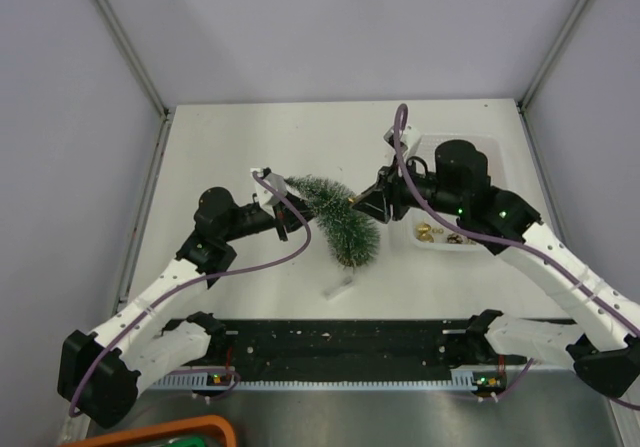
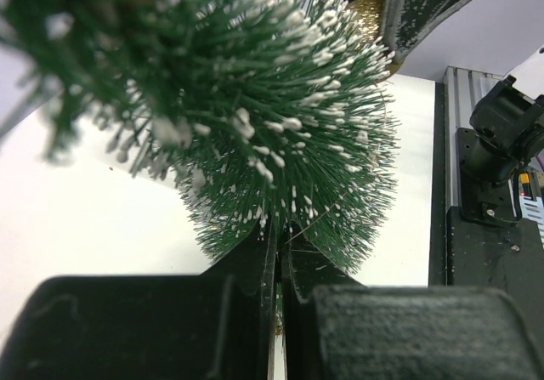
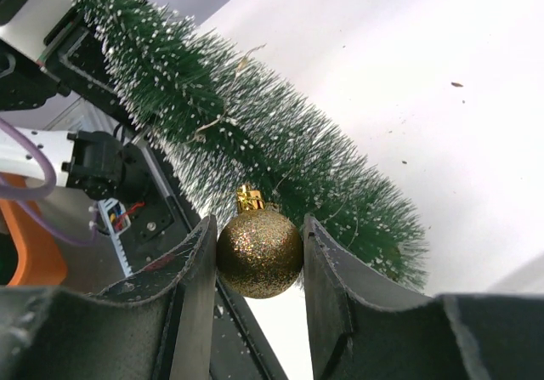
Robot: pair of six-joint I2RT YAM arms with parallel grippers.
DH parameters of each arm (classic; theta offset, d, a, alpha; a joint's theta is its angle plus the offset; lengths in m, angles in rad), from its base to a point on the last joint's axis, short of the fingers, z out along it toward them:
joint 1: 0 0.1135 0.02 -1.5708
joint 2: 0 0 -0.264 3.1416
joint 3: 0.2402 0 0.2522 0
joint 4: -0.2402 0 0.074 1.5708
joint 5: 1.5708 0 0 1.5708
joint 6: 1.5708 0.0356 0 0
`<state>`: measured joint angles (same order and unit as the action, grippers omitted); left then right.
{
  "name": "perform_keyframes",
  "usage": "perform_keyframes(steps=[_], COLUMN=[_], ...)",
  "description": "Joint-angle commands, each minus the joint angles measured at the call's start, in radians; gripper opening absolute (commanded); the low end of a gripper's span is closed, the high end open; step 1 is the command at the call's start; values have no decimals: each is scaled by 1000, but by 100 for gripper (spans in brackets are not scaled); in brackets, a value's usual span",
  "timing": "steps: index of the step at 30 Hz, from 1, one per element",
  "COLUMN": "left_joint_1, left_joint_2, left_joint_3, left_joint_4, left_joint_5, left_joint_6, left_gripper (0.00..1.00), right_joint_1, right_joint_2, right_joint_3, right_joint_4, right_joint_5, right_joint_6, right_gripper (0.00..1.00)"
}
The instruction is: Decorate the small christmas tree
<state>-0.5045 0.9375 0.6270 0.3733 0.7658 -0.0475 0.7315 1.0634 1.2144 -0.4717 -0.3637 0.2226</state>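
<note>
The small christmas tree (image 1: 335, 217), dark green bristles with whitish tips, hangs slanted over the table's middle, thin end to the left and wide end toward the near side. My left gripper (image 1: 284, 212) is shut on that thin end; in the left wrist view its jaws (image 2: 279, 257) press together into the bristles of the tree (image 2: 280, 116). My right gripper (image 1: 364, 205) is shut on a gold glitter bauble (image 3: 259, 252) and holds it right against the tree's side (image 3: 255, 133). The bauble's gold cap points into the bristles. The bauble (image 2: 370, 10) also peeks past the tree.
A white tray (image 1: 478, 245) with more baubles sits at the right, partly under my right arm. A small pale scrap (image 1: 338, 287) lies on the table below the tree. A black rail (image 1: 340, 342) runs along the near edge; an orange object (image 1: 180, 429) is at bottom left.
</note>
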Motion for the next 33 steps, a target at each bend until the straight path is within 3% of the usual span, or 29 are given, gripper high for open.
perform_keyframes(steps=[1,10,21,33], left_joint_1=[-5,-6,-6,-6], left_joint_2=[-17,-16,-13,-16], left_joint_3=[0,5,5,4], left_joint_4=[-11,-11,-8,-13], left_joint_5=[24,38,40,46], left_joint_6=[11,6,3,3], left_gripper=[0,0,0,0], right_joint_1=[14,-7,-67,-69], right_joint_2=[32,81,26,84], right_joint_3=[57,59,8,62], right_joint_4=[27,27,-34,-102], right_joint_5=[52,60,-4,35], right_joint_6=[-28,-57,-97,-195], right_gripper=[21,19,23,25])
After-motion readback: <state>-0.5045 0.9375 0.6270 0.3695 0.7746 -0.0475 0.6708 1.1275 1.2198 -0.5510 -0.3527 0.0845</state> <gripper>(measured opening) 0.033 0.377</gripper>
